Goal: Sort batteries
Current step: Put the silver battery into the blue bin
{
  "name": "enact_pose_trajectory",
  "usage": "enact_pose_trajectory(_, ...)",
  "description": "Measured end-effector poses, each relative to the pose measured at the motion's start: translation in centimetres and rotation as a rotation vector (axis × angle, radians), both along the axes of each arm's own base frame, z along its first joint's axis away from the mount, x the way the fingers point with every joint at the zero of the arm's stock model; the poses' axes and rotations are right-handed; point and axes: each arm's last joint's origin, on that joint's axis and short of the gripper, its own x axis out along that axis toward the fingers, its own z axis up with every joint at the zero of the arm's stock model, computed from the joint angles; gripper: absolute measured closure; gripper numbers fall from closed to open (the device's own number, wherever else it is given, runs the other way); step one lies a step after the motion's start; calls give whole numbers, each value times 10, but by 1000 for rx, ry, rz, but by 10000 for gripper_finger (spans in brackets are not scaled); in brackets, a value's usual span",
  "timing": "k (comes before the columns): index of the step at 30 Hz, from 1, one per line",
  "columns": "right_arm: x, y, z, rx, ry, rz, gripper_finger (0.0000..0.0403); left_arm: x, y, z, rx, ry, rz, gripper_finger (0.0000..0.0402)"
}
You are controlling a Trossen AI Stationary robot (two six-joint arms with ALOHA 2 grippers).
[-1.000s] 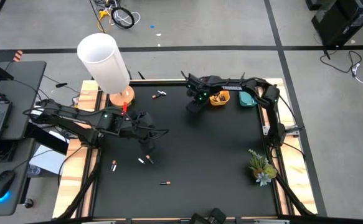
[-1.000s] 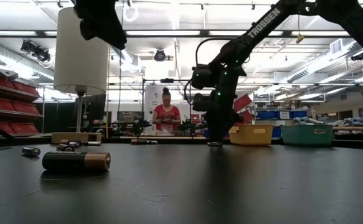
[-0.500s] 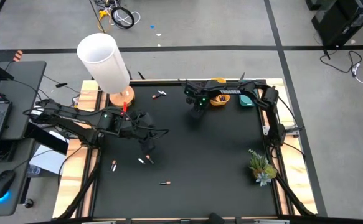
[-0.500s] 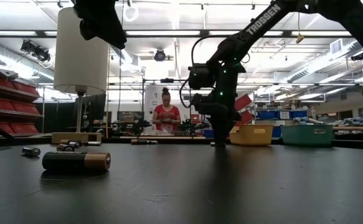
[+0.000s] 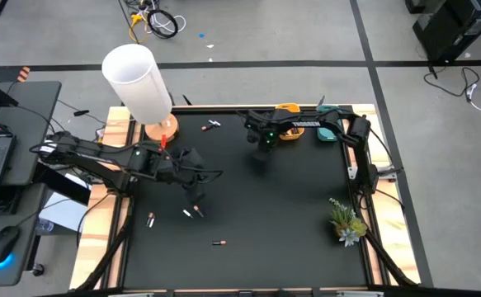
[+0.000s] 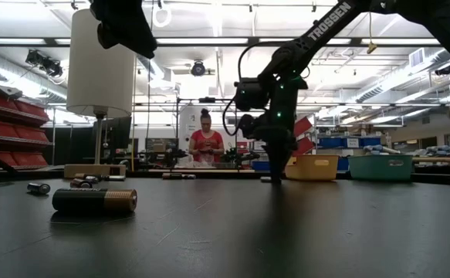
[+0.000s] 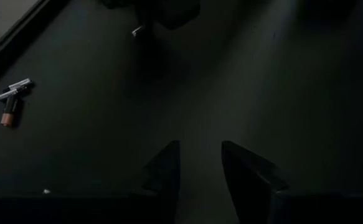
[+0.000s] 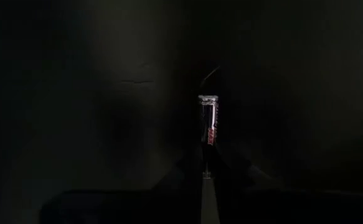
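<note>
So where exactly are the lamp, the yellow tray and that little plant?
Lamp [image 5: 134, 78]: high view, on its white shade.
Yellow tray [image 6: 312, 167]: low view, on its front wall.
Plant [image 5: 346, 220]: high view, on its leaves.

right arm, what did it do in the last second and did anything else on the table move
The right gripper came down to the mat beside the yellow tray and shut on a red and silver battery. The left gripper stayed part open above the mat, holding nothing. The loose batteries, the lamp and the teal tray lie as before.
</note>
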Motion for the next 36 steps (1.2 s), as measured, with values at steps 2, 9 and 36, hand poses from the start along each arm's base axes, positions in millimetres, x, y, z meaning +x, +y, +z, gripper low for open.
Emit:
enact_pose_trajectory(2, -2, 1, 1, 19, 5, 6, 387, 0, 0, 1, -5, -10, 4, 271)
enact_pose_trajectory(9, -13, 8, 27, 67, -11, 40, 402, 1, 0, 1, -7, -20, 3, 271)
enact_pose_trajectory(36, -7, -1, 20, 82, -85, 88, 249, 10, -3, 10, -54, -179, 108, 271)
